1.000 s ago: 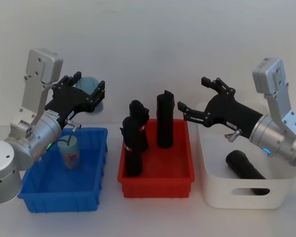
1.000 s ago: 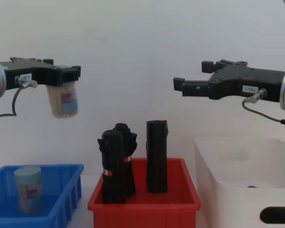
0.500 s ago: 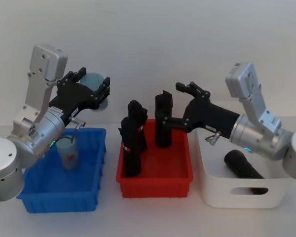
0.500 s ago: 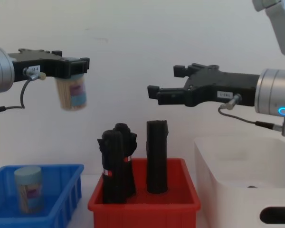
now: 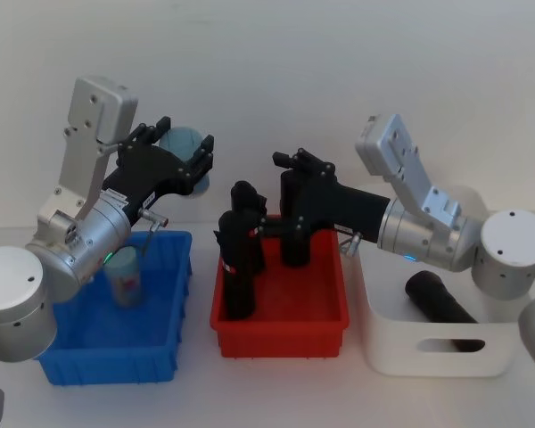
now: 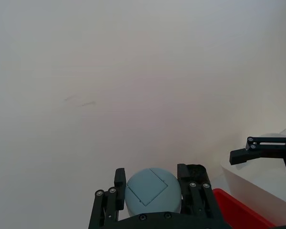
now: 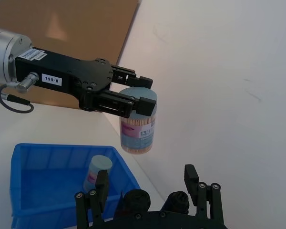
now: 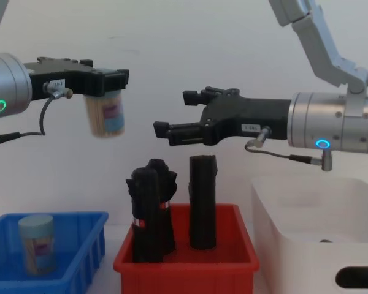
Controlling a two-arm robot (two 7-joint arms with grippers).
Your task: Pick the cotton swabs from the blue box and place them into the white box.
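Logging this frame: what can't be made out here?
Head view: the left arm covers the back left of the bright blue plastic box, possibly hiding tubs.
Chest view: the near wall of the large translucent white plastic box hides its contents.
Chest view: the label print on the clear plastic tub of cotton swabs in the left gripper is too small to read.

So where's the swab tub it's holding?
Chest view, left: swab tub clamped in the left gripper, high above the blue box's edge beside the red bin.
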